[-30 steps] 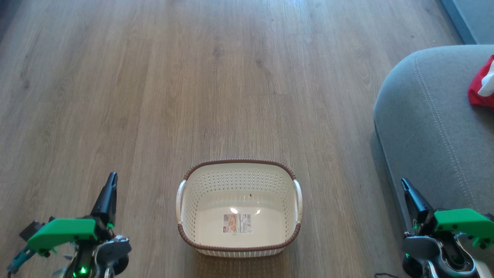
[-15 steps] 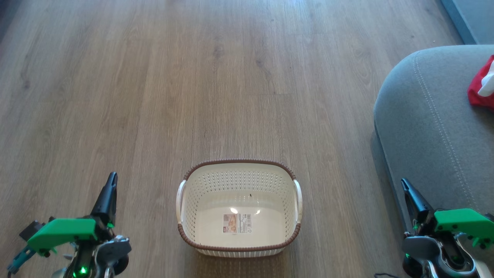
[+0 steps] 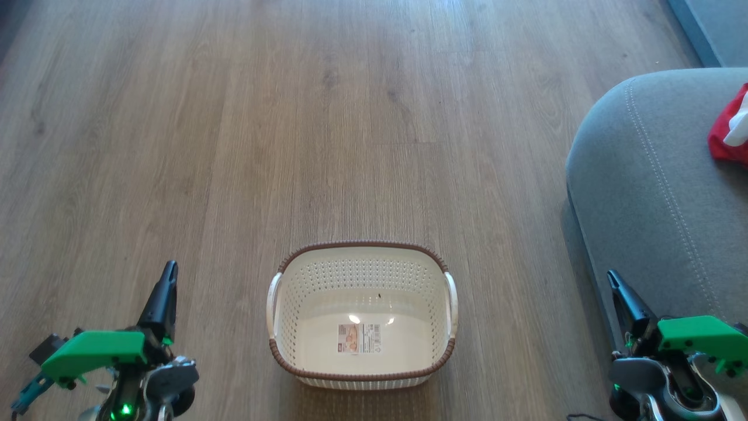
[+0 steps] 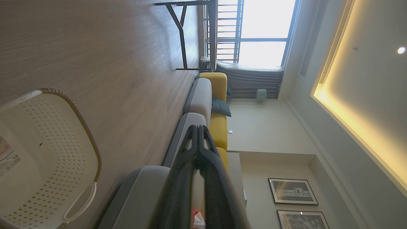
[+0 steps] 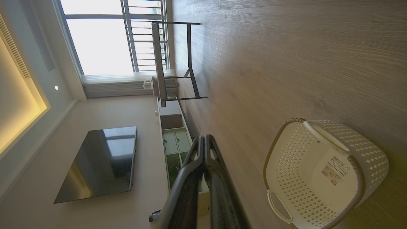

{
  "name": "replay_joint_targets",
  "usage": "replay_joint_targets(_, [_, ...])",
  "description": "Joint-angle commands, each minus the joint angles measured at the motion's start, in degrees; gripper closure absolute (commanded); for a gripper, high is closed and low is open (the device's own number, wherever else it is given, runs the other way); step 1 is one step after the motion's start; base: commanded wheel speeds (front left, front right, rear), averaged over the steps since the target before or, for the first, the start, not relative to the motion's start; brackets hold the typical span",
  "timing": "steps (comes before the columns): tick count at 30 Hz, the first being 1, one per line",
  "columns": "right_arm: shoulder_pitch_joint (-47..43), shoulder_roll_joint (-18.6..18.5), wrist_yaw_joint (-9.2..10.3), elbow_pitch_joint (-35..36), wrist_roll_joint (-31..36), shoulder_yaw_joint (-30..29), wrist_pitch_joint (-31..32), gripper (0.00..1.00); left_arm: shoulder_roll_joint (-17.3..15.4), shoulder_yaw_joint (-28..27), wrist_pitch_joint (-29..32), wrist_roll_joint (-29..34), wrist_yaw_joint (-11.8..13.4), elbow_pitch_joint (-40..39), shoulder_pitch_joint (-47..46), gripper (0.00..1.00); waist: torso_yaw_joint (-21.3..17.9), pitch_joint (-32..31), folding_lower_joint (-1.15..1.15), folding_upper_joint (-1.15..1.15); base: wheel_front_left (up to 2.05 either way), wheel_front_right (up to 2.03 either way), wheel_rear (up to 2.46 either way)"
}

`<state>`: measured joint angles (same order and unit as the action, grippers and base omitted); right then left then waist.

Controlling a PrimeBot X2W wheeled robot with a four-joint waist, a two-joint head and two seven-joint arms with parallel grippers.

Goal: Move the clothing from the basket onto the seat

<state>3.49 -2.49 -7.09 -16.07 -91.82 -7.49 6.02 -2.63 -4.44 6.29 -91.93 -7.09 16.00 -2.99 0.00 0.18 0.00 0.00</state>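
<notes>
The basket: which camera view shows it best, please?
The head view. It shows the whole basket from above: rim, both handles and bottom sticker. The right wrist view shows it sideways, nearly whole. The left wrist view cuts part of it off.

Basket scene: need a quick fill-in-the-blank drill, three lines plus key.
1. The basket on the wooden floor is ____ of clothing.
2. The ____ clothing lies on the grey seat.
3. The left tool and the right tool are both ____.
Missing words: empty; red; shut.
</notes>
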Motion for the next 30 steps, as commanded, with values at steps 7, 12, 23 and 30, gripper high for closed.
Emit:
replay_joint_targets(7, [2.7, -0.39, -0.4, 2.04, -0.35, 0.97, 0.47, 1.0, -0.25, -2.07, 0.19, -0.24, -0.4, -1.95, -3.2, 1.0, 0.0, 0.0, 0.0, 0.0, 0.0, 0.0, 0.0])
replay_joint_targets(12, [2.7, -0.39, -0.4, 2.04, -0.35, 0.97, 0.47, 1.0, -0.25, -2.07, 0.19, -0.24, -0.4, -1.96, -3.2, 1.0, 0.0, 0.0, 0.0, 0.0, 0.0, 0.0, 0.0])
replay_joint_targets(23, [2.7, -0.39, -0.4, 2.04, -0.35, 0.97, 0.47, 1.0, -0.25, -2.07, 0.19, -0.24, -0.4, -1.96, -3.2, 1.0, 0.0, 0.0, 0.0, 0.0, 0.0, 0.0, 0.0])
replay_joint_targets(30, [2.7, -0.39, -0.4, 2.04, -0.35, 0.97, 0.47, 1.0, -0.25, -2.07, 0.19, -0.24, -0.4, -1.96, -3.2, 1.0, 0.0, 0.0, 0.0, 0.0, 0.0, 0.0, 0.0])
